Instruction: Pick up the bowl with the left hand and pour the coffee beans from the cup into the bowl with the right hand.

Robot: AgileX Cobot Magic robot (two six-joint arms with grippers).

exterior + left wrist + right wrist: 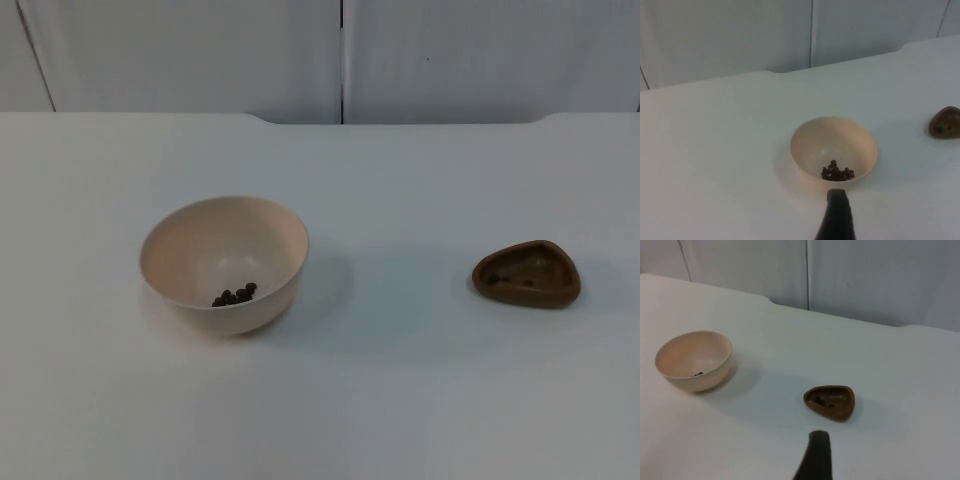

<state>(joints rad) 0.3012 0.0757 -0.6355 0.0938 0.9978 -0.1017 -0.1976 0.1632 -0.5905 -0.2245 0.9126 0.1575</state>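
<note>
Well apart: bowl (224, 262), brown cup (528, 274).

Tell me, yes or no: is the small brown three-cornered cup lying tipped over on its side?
No. The small brown three-cornered cup stands upright on the white table top, its opening facing up, apart from the beige round bowl.

cream bowl (224, 262), beans (234, 295) inside | brown cup (528, 274) well apart
</note>
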